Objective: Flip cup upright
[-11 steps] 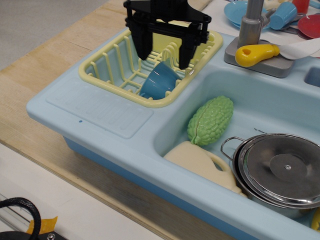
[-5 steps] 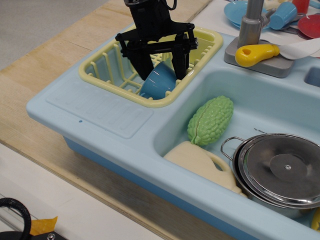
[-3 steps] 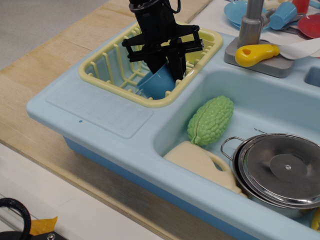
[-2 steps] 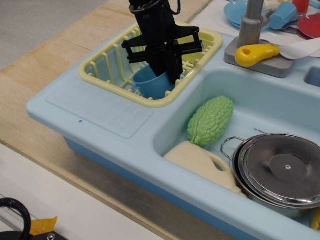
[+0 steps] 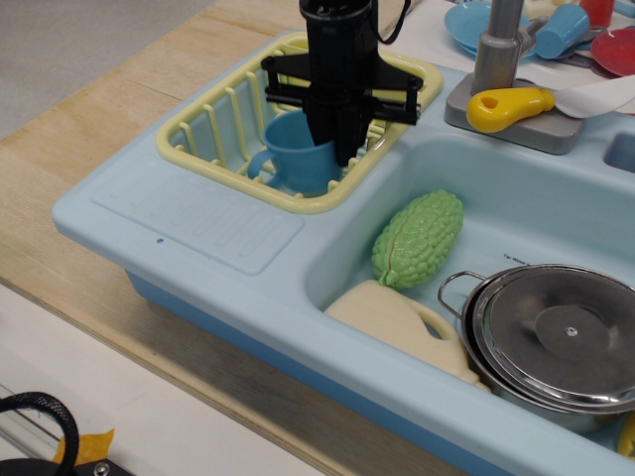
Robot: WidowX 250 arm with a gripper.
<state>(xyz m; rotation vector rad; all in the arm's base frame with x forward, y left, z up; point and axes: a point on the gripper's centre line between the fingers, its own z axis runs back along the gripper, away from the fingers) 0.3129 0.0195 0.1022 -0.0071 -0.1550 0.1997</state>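
The medium-blue cup stands nearly upright in the yellow dish rack, mouth up, its loop handle pointing left. My black gripper comes down from above with its fingers closed on the cup's right rim. The fingertips hide part of the rim and the inside of the cup.
The rack sits on the light-blue toy sink. The basin holds a bumpy green vegetable, a cream jug and a lidded steel pot. A grey faucet with a yellow-handled toy knife on its base stands behind. Plates and a teal cup are at the back right.
My gripper came down over the cup lying on its side, closed on its rim, and turned it. The cup now stands mouth up and has shifted slightly left in the rack.
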